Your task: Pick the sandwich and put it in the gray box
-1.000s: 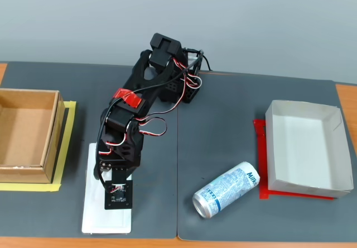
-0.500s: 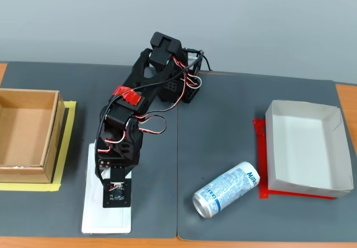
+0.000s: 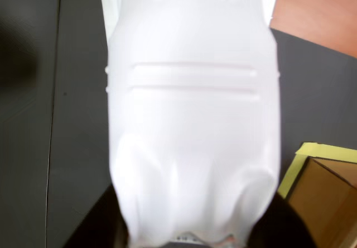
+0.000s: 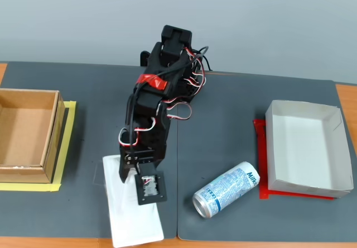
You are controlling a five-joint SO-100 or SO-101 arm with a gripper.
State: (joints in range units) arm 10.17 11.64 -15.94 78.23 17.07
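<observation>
The sandwich (image 4: 131, 211) is a long white packet, plain side up, slanting from the gripper toward the table's front edge in the fixed view. My gripper (image 4: 140, 185) is shut on its upper part, and a faint shadow to its left suggests it hangs just off the mat. In the wrist view the sandwich (image 3: 192, 130) fills the middle from bottom to top and hides the fingertips. The gray box (image 4: 304, 147), a shallow pale tray, sits empty at the right on red tape, far from the gripper.
A blue-and-white drink can (image 4: 226, 189) lies on its side between the gripper and the gray box. A brown cardboard box (image 4: 50, 142) on yellow tape stands at the left edge; its corner (image 3: 329, 203) shows in the wrist view. The arm's base is at the back centre.
The arm has swung to the right and taken the sandwich along. The packet has turned from straight to slanted and shifted right of where it lay.
</observation>
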